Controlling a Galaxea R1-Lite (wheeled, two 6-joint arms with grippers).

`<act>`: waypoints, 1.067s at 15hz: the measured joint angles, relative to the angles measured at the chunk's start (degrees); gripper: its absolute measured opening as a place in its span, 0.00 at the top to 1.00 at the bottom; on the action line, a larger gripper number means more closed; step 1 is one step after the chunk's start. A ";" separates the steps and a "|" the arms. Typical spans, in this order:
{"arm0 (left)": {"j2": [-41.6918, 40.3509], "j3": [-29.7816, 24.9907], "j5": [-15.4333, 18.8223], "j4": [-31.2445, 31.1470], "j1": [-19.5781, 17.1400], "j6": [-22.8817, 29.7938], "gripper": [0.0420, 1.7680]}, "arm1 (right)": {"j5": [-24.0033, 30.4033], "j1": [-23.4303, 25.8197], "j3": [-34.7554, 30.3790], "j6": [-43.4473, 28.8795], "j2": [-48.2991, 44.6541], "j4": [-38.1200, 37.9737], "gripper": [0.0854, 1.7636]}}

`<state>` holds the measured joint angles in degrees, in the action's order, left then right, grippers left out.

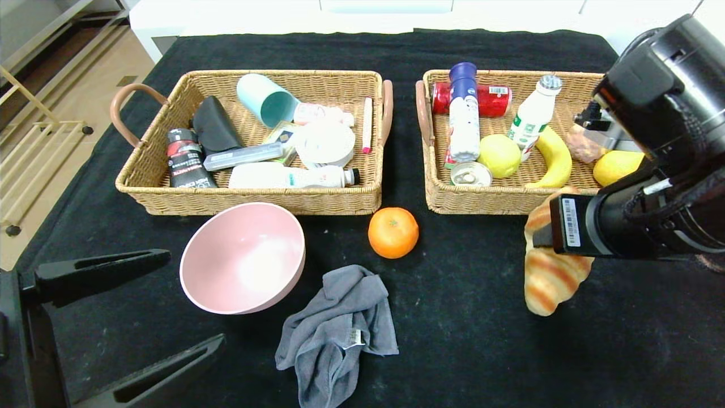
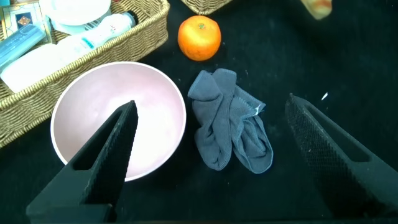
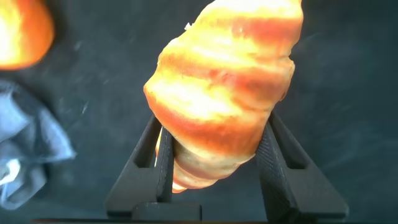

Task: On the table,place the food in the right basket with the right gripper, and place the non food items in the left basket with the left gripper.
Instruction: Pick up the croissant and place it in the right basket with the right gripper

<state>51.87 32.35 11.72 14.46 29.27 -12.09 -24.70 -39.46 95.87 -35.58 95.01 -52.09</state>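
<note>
The left pincer, with two black pointed fingers, sits at the near left corner of the black cloth tabletop; its fingers are spread wide apart and hold nothing. Just past it sits the big pale pink round bowl, upright on the tabletop; next to the bowl, on its right, lies the soft grey cloth with a small white tag, all crumpled up. A little farther back, between the two baskets and just in front of them, sits the round orange; it touches nothing else.

On the right side, the right pincer is closed on the striped golden croissant; its two dark fingers press the croissant from both sides; in the head view the croissant hangs just in front of the right basket's near wall.

Farther back, the tan woven left basket with brown loop handles is full of things like a teal cup and a black bottle. The tan woven right basket beside it holds the yellow banana, the white bottle with the dark blue cap, a red can, a white milk bottle and two yellow lemons.
</note>
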 joint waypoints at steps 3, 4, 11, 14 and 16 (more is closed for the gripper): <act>-0.17 0.06 0.00 0.01 0.00 -0.04 0.03 | 0.01 4.88 3.83 5.00 0.09 1.77 0.56; -0.22 0.06 0.00 0.01 0.00 -0.04 0.03 | 0.06 6.86 5.27 6.34 0.38 2.36 0.56; -0.41 0.05 0.00 0.01 0.00 -0.06 0.03 | -0.02 16.79 10.25 11.36 3.19 5.86 0.56; -0.59 0.06 0.00 0.01 0.00 -0.06 0.03 | 0.06 18.96 10.36 13.42 4.11 12.41 0.56; -0.61 0.06 0.00 0.01 -0.02 -0.06 0.03 | -0.02 19.32 10.63 14.80 4.60 15.26 0.56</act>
<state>51.26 32.41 11.72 14.47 29.25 -12.15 -24.72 -20.14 106.50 -20.78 99.61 -36.83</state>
